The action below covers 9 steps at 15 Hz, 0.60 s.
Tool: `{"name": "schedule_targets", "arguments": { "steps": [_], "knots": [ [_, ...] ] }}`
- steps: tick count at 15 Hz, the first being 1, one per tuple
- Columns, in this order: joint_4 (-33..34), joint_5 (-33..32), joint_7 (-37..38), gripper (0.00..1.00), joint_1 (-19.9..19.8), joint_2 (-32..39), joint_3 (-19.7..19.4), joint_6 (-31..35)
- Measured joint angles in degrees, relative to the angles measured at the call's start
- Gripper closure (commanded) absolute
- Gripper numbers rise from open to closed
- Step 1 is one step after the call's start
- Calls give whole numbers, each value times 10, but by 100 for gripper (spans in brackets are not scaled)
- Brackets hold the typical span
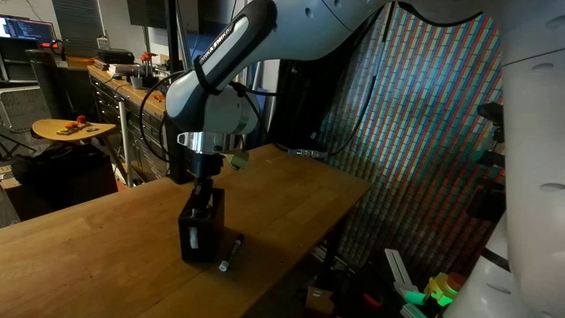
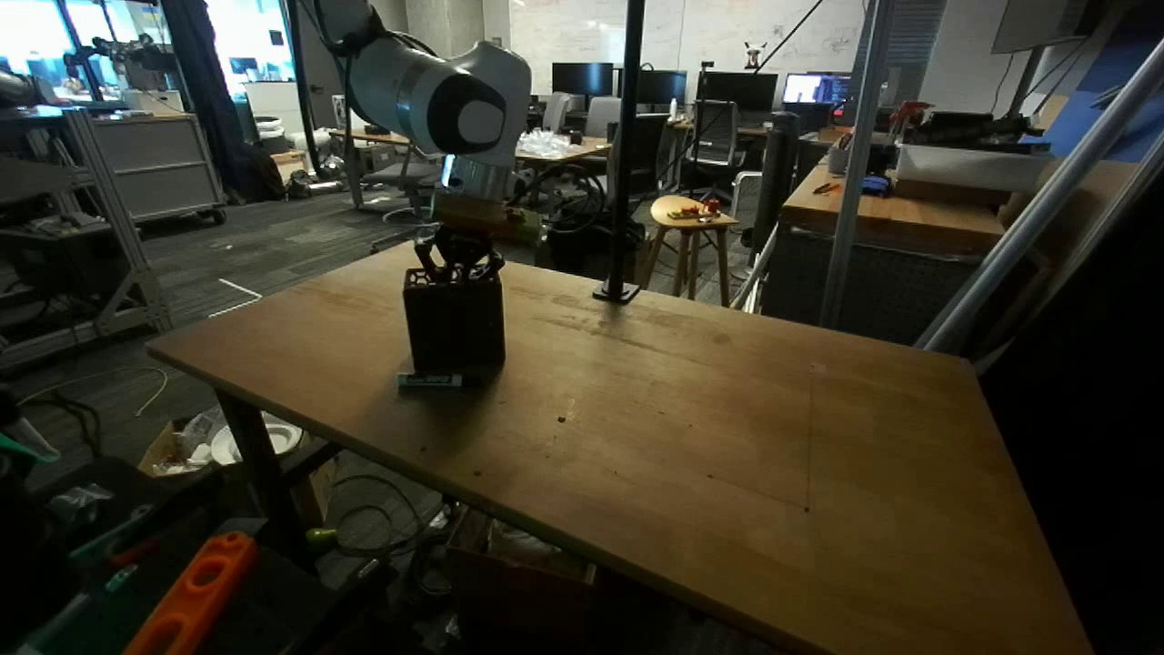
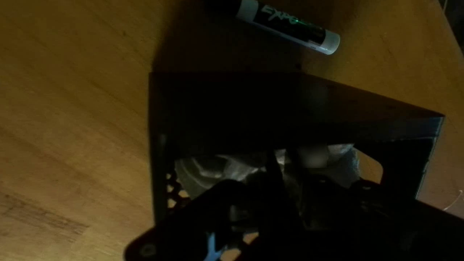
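A tall black open-topped box (image 1: 207, 243) stands upright on the wooden table; it also shows in the other exterior view (image 2: 455, 323) and the wrist view (image 3: 232, 105). My gripper (image 1: 203, 196) points down into its opening, fingertips below the rim. In the wrist view the dark fingers (image 3: 284, 165) are close together, with a narrow gap. Crumpled greyish cloth-like material (image 3: 232, 167) lies inside around them. Whether they pinch it is too dark to tell. An Expo marker (image 3: 290, 25) with a dark cap lies beside the box, apart from my gripper; it shows in both exterior views (image 1: 231, 253) (image 2: 430, 380).
The wooden table (image 2: 691, 437) has a black vertical pole (image 2: 627, 182) at its far edge. A small stool (image 2: 687, 214) with coloured items stands beyond it. A cable runs along the arm. Metal posts (image 2: 855, 182) and a workbench (image 2: 896, 209) stand past the table.
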Motion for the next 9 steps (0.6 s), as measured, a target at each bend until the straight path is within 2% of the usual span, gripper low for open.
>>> {"name": "schedule_targets", "arguments": {
  "steps": [9],
  "knots": [
    [-14,63,-34,85,-14,3,17,31]
  ]
}}
